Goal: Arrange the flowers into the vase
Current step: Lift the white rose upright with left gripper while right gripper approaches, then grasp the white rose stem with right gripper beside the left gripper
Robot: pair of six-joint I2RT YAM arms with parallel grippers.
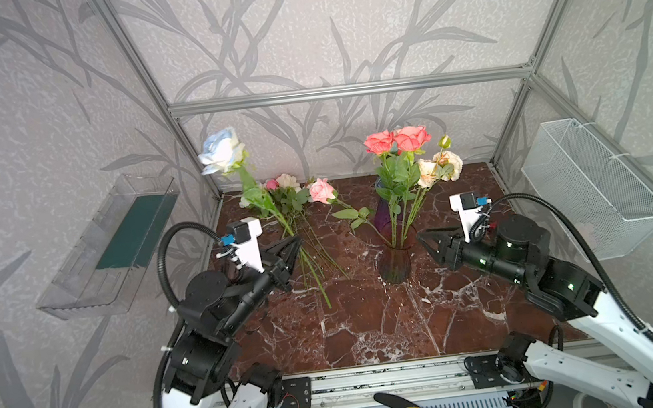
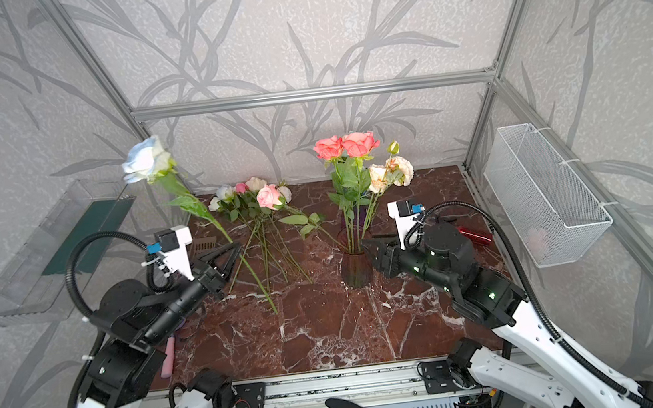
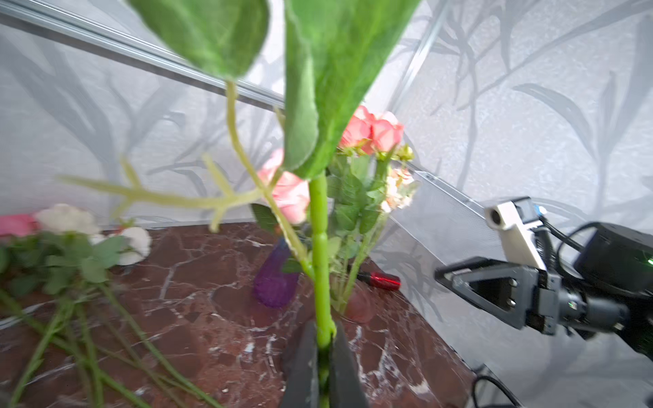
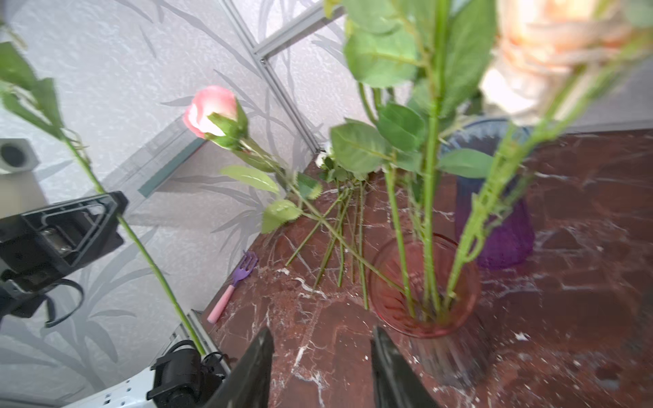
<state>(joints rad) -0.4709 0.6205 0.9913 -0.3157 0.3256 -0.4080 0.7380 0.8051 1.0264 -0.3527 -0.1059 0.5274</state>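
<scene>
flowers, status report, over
Left pincer shut on pale blue rose stem. Right pincer open, empty, beside pink glass vase. Several roses in vase, loose bunch on table. Pink rose leans from vase toward left pincer.

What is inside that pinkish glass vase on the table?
The vase holds several green stems: two coral roses, cream roses, a green bud and a pink rose leaning out sideways. Leaves overlap the stems, so their exact count and any water are unclear.
</scene>
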